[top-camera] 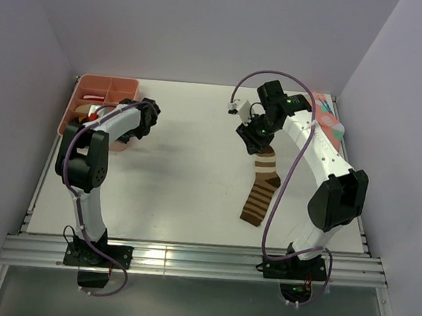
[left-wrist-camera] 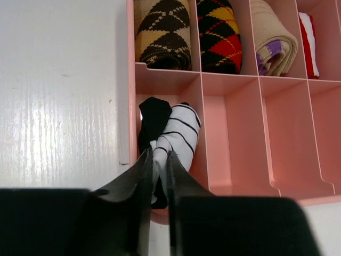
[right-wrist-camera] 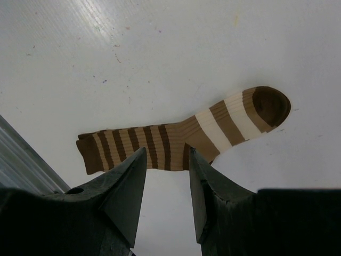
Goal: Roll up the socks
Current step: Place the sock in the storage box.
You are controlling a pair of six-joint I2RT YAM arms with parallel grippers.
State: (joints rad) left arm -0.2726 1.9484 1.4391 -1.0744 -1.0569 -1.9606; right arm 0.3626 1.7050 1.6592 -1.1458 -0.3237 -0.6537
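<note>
The small white sock [left-wrist-camera: 181, 133], thin black stripes and black ends, lies bunched in the near-left compartment of the pink tray [left-wrist-camera: 234, 122]. My left gripper [left-wrist-camera: 160, 154] is shut on its near end, white fabric pinched between both fingers. In the top view this gripper [top-camera: 119, 138] dips into the tray's [top-camera: 106, 87] front edge. The longer brown-and-tan striped sock [right-wrist-camera: 176, 141] lies flat and unrolled on the white table [top-camera: 262, 189]. My right gripper [right-wrist-camera: 166, 154] hangs part open well above the table, holding nothing; from above the gripper [top-camera: 254, 136] sits over the sock's far end.
The tray's far row holds rolled socks: a brown argyle one [left-wrist-camera: 162, 32], a red-and-yellow argyle one [left-wrist-camera: 218, 34], a beige one [left-wrist-camera: 274, 37]. A pink patterned cloth [top-camera: 328, 118] lies at the back right by the wall. Metal rails run along the table's near edge.
</note>
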